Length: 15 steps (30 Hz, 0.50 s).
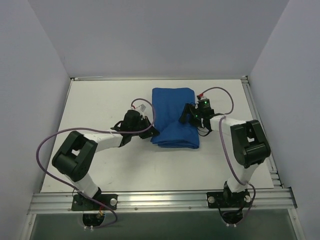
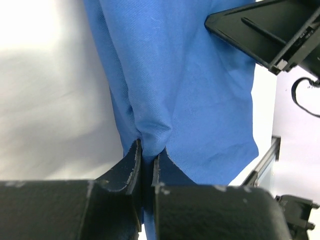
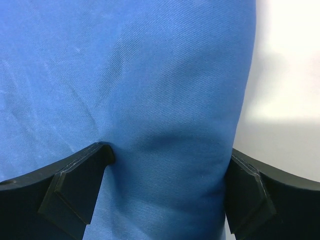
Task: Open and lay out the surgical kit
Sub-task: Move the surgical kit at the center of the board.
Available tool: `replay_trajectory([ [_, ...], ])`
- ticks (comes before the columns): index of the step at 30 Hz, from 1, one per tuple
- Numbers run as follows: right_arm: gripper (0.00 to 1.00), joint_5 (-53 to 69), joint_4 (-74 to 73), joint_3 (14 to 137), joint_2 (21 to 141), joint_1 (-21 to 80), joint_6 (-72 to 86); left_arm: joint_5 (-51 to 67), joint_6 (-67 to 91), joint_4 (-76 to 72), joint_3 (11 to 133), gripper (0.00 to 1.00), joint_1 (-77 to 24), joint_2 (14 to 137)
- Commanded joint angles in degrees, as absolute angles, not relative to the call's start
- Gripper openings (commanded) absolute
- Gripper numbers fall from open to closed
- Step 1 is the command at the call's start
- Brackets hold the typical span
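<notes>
Closest up, my left gripper [image 2: 146, 150]: jaws nearly closed, pinching a fold of the blue cloth. Fabric puckers into the pinch and fans out toward 12. From overhead, that pinch sits at the cloth's 8 o'clock corner, arm stretched in from 7.

My right gripper [image 3: 170, 152]: jaws wide, straddling the cloth's 3 o'clock edge from above. Cloth bulges between the fingers [image 3: 75, 185]. One finger touches the fabric and the other sits right at the cloth's edge, with white table [image 1: 100, 100] beyond it. Can't tell whether they're squeezing.

Cloth itself is folded, roughly rectangular and flat on the table. It's about centre, a bit toward 12, with the long side running 12 to 6. Its 6 o'clock end shows stacked layers.

Both arm bases are bolted to the metal rail [image 1: 160, 200] at 6.
</notes>
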State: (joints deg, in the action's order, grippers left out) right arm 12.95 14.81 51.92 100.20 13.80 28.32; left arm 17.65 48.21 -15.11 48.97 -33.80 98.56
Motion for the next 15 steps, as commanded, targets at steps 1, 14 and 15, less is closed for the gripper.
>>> replay_trajectory([
  [1, 0.88, 11.34, 13.71, 54.22, 106.24, 19.85, 27.51, 14.59, 50.62, -3.79, 44.66, 0.02, -31.04, 93.54],
  [14, 0.87, 11.25, 16.52, 63.72, 113.46, 33.39, 35.85, 10.81, 45.8, 16.43, 42.63, 0.37, -13.28, 82.36],
  [15, 0.87, 11.42, 16.87, 64.07, 113.81, 33.92, 36.21, 11.42, 45.18, 17.04, 42.8, 0.4, -11.27, 82.18],
])
